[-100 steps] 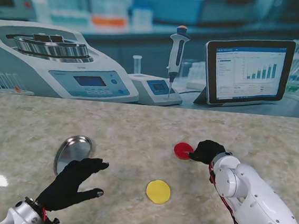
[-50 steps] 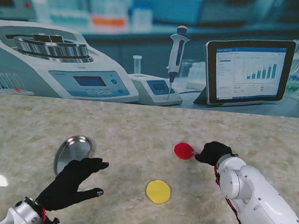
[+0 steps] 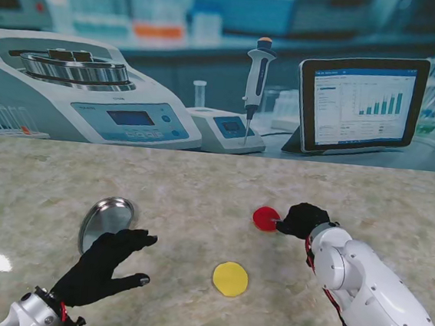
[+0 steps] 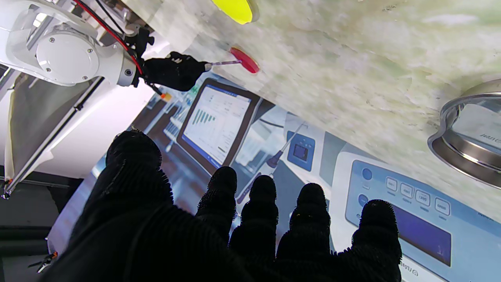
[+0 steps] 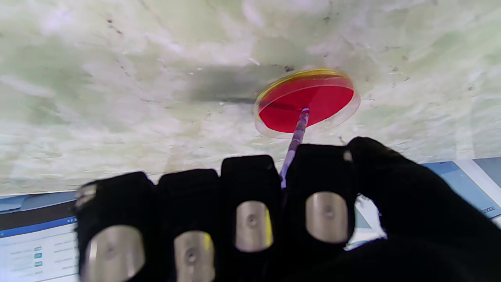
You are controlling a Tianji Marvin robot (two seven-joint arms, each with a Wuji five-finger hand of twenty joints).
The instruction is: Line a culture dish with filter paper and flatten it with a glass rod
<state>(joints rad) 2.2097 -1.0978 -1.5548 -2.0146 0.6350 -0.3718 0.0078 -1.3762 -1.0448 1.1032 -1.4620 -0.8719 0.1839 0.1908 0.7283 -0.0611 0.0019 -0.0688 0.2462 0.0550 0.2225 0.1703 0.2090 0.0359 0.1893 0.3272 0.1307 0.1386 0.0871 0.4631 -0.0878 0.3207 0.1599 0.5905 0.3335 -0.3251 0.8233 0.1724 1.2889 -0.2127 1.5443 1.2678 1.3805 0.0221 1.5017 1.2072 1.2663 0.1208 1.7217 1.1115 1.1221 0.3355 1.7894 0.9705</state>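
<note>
A clear culture dish [image 5: 309,102] lined with red filter paper [image 3: 264,218] lies on the marble table, right of centre. My right hand [image 3: 302,219] is shut on a thin glass rod [image 5: 295,135], and the rod's tip rests on the red paper inside the dish. The same rod [image 4: 224,62] and red disc [image 4: 244,60] show in the left wrist view. A yellow paper disc [image 3: 230,278] lies nearer to me, mid-table. My left hand [image 3: 103,266] hovers open near the table's front left, fingers spread, holding nothing.
A round metal lid or dish [image 3: 106,220] sits just beyond my left hand, also seen as a steel rim [image 4: 467,133]. The backdrop behind the table is a printed lab scene with a tablet [image 3: 360,103] and pipette [image 3: 255,82].
My right hand drew back to the right half a second ago, then returned left, bringing the rod tip back onto the red paper. The left hand has stayed in place.
</note>
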